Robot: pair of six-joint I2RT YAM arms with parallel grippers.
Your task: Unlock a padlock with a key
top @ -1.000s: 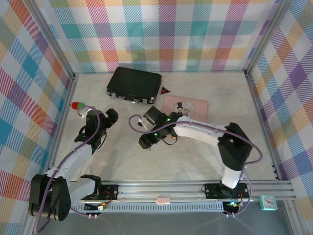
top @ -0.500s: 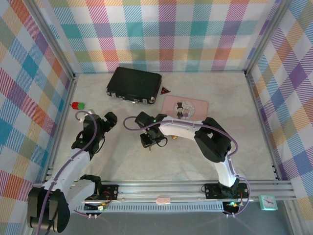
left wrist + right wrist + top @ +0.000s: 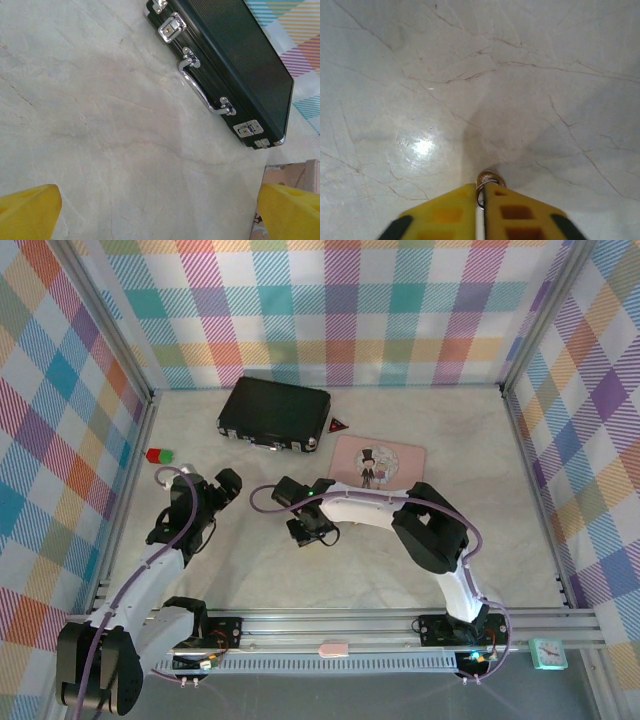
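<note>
My right gripper (image 3: 481, 192) is shut, its yellow fingertips pinching a small round metal piece with a thin wire ring, which I take for the key (image 3: 488, 178). It rests right down on the marble tabletop. From above, that gripper (image 3: 312, 532) sits at the table's middle, left of the pink box. The padlock is hidden from me. My left gripper (image 3: 222, 485) hovers to the left, wide open and holding nothing; its yellow fingertips (image 3: 27, 210) frame bare tabletop in the left wrist view.
A black case (image 3: 275, 412) with a silver handle (image 3: 200, 92) lies at the back. A pink box (image 3: 378, 460) lies right of centre, with a small red triangle (image 3: 338, 424) behind it. A red and green block (image 3: 158, 455) sits near the left wall.
The right gripper shifted a little left, dropped to the tabletop and closed on the key. The left arm drew back slightly and stayed open.
</note>
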